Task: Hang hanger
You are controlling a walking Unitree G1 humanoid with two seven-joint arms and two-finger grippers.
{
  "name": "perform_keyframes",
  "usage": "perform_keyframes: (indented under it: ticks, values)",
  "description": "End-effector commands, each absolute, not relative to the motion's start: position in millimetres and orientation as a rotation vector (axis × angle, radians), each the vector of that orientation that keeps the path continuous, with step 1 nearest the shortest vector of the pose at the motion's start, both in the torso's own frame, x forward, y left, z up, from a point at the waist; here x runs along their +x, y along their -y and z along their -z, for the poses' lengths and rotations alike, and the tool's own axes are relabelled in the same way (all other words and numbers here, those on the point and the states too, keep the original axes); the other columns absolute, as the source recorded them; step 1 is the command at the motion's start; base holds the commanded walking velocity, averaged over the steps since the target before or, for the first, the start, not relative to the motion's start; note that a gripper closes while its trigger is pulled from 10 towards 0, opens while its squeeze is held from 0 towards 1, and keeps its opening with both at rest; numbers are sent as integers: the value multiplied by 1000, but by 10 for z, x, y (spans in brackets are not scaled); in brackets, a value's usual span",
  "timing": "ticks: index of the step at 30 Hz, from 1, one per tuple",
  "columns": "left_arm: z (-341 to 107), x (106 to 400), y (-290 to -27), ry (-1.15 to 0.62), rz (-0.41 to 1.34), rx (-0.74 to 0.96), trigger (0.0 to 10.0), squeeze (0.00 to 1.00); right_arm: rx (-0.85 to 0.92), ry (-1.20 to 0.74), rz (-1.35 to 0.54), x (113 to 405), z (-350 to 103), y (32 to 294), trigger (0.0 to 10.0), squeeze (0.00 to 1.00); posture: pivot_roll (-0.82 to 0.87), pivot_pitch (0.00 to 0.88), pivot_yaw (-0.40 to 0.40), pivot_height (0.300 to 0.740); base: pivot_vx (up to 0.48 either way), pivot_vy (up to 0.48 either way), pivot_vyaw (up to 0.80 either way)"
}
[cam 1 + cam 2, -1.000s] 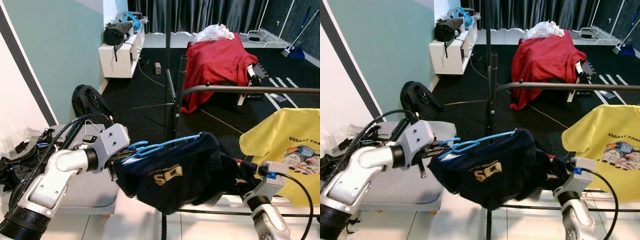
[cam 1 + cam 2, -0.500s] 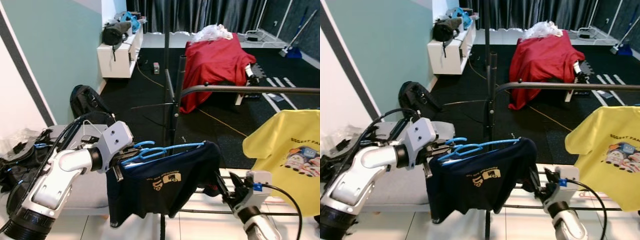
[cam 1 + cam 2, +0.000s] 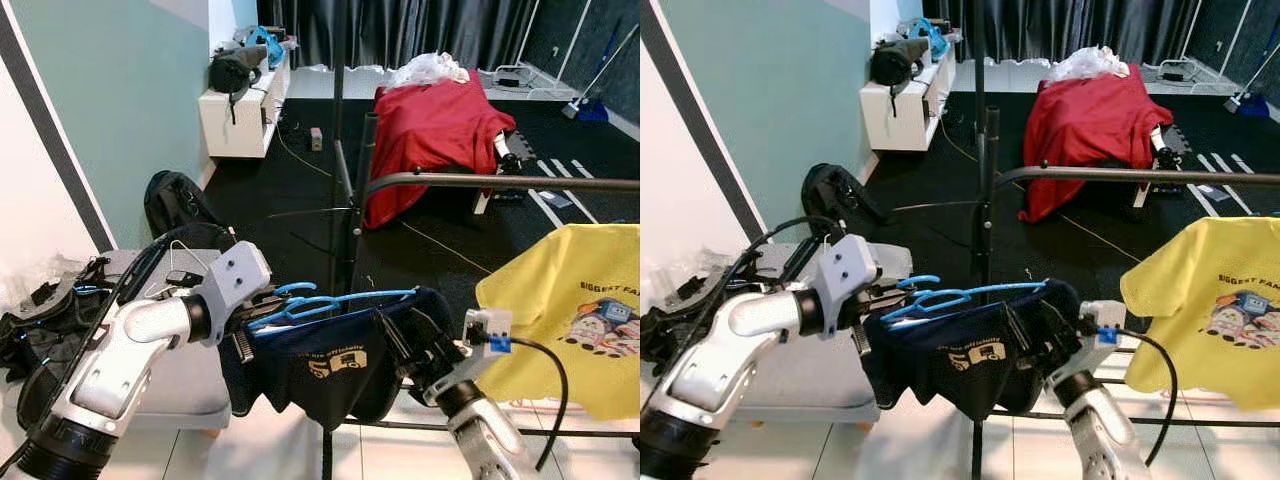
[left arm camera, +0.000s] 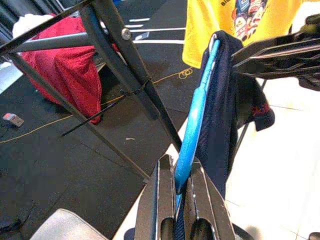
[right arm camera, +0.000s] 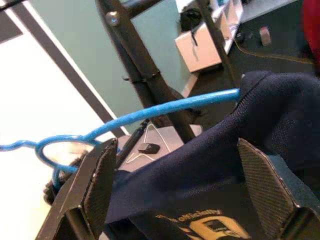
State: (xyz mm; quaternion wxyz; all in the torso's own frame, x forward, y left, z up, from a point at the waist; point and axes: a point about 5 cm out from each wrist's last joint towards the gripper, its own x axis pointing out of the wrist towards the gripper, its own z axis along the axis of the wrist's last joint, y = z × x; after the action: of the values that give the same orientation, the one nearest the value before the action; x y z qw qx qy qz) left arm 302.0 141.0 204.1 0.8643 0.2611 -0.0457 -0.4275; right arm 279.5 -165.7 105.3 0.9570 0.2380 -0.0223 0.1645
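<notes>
Left eye view gives me the blue hanger (image 3: 330,301) only in part: its hook end and upper edge show, while the rest is buried under the dark navy shirt (image 3: 330,365) draped over it, and the shirt's lower hem is bunched so I cannot read its print clearly. The hanger lies roughly level, its long axis running from my left gripper (image 4: 176,190) across toward the right, hook end nearest the left gripper. It hangs in the air in front of the black clothes rack (image 3: 480,181), below the rack's horizontal bar. In the left wrist view the left gripper's fingers are pinched tight on the blue hanger near its hook. The right gripper (image 5: 175,185) has its fingers (image 5: 97,182) spread wide, straddling the shirt's shoulder without clamping it. A yellow T-shirt (image 3: 570,310) hangs on the rack to the right, cut off by the frame edge.
</notes>
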Motion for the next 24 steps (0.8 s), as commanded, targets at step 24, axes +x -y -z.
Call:
perform_keyframes:
  ticks: [24]
  values:
    - [-2173, 3008, -1269, 176, 933, 515, 0, 0, 414, -299, -47, 2952, -877, 1789, 10000, 0, -96, 71, 7, 735, 0, 0, 0]
